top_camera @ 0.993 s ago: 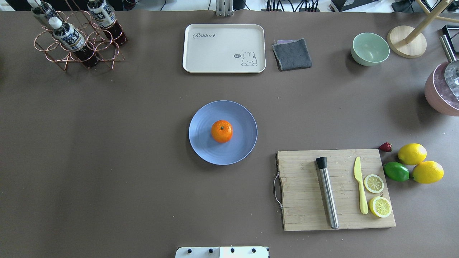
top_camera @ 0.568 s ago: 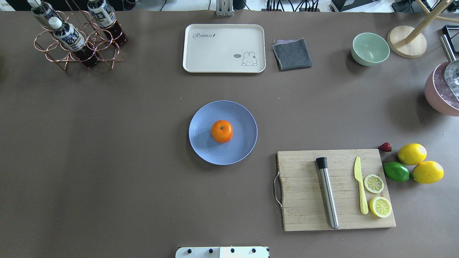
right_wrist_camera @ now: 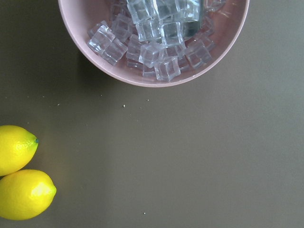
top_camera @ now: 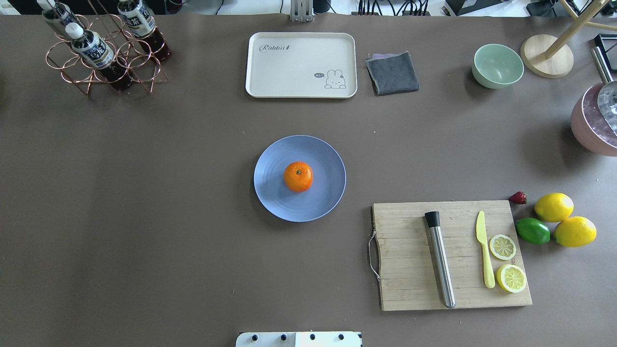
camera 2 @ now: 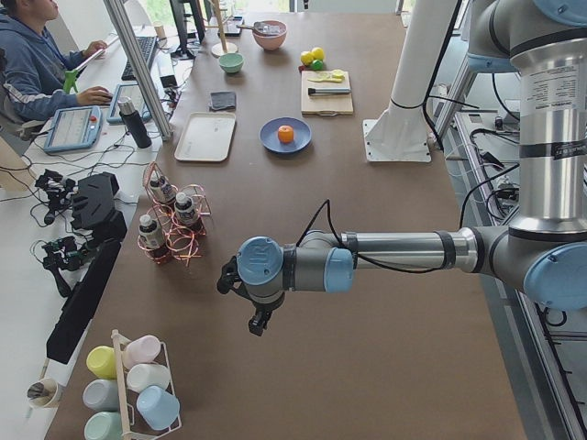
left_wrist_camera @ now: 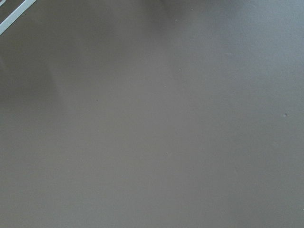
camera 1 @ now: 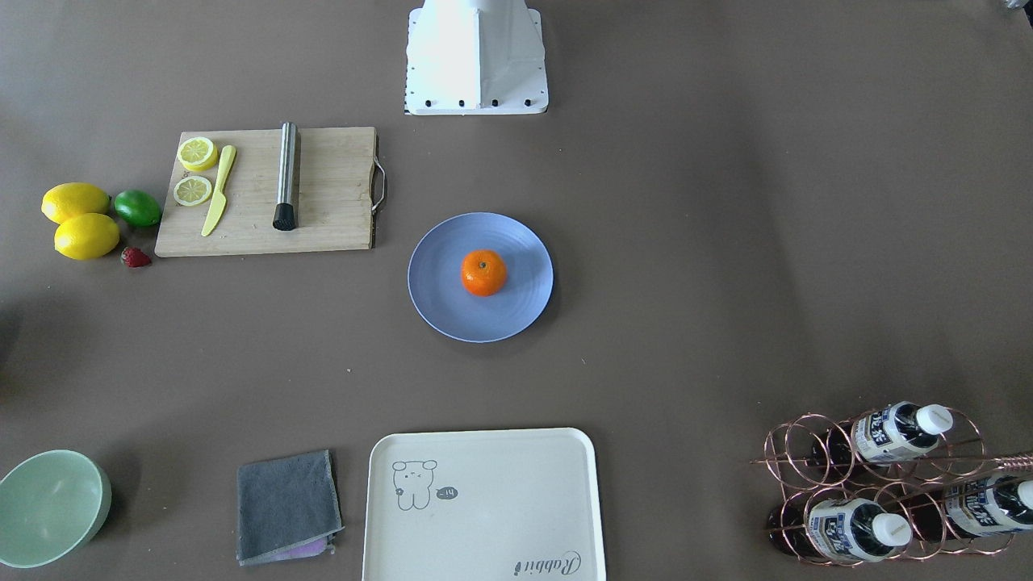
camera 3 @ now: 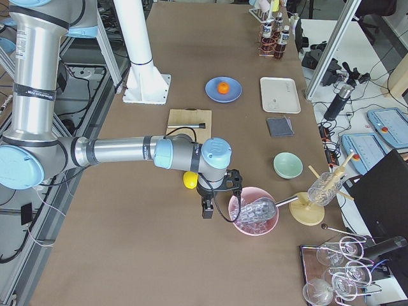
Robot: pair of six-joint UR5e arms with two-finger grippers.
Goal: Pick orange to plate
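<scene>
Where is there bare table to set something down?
Widest bare stretch: the table on the robot's left, between bottle rack and plate. A strip also lies free between plate and tray. Crowded right: cutting board, lemons, lime.

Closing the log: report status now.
Left gripper and right gripper: both out toward table ends, open or shut unreadable. Orange rests mid-plate. Neither arm near it.

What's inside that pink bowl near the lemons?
The pink bowl holds a heap of clear ice cubes. A shiny scoop-like thing lies on top of them. The cubes cover the bowl's bottom, so anything beneath them cannot be seen.
</scene>
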